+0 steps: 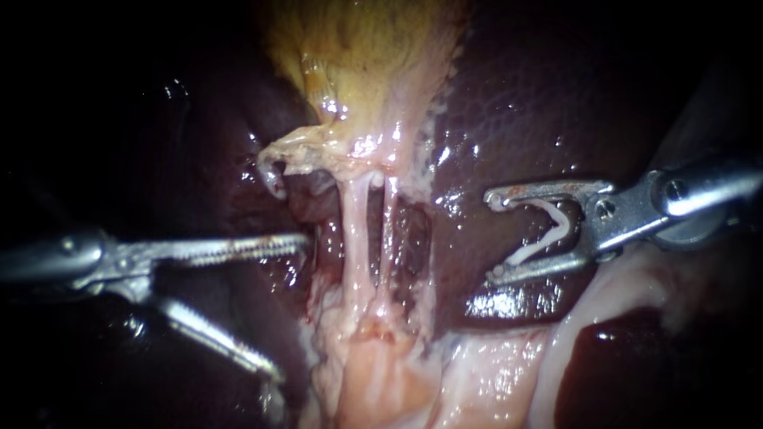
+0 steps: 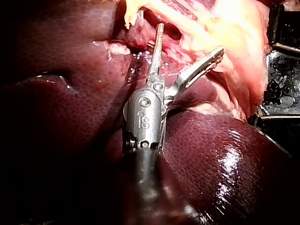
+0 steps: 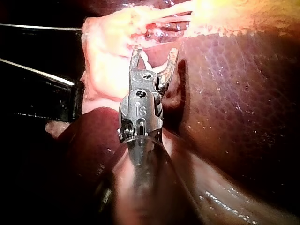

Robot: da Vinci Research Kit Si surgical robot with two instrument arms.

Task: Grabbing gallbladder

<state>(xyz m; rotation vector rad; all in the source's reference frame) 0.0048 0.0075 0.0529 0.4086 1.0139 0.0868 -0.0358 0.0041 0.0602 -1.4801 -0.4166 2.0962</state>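
L instrument [image 1: 290,306]: jaws apart, nothing held, upper tip just beside the tubes [image 1: 355,238] that run down from the yellowish gallbladder [image 1: 366,56] at top. R instrument [image 1: 493,236]: jaws wide but carrying a white clip [image 1: 556,230] betw them, over the liver [image 1: 540,103], well clear of gallbladder

Light falls only on the middle of the scene, where wet surfaces throw back small white glints. Toward every edge of the endoscope view it dies off into near-black shadow. The dark red-brown liver [image 1: 556,103] fills the ground there, mottled and glossy. In the left wrist view a black, shiny surface [image 2: 281,89] lies beside the liver, crossed by pale straight edges. In the right wrist view a black block [image 3: 42,101] lies near the liver, with thin bright lines [image 3: 37,70] running across the darkness beside it.
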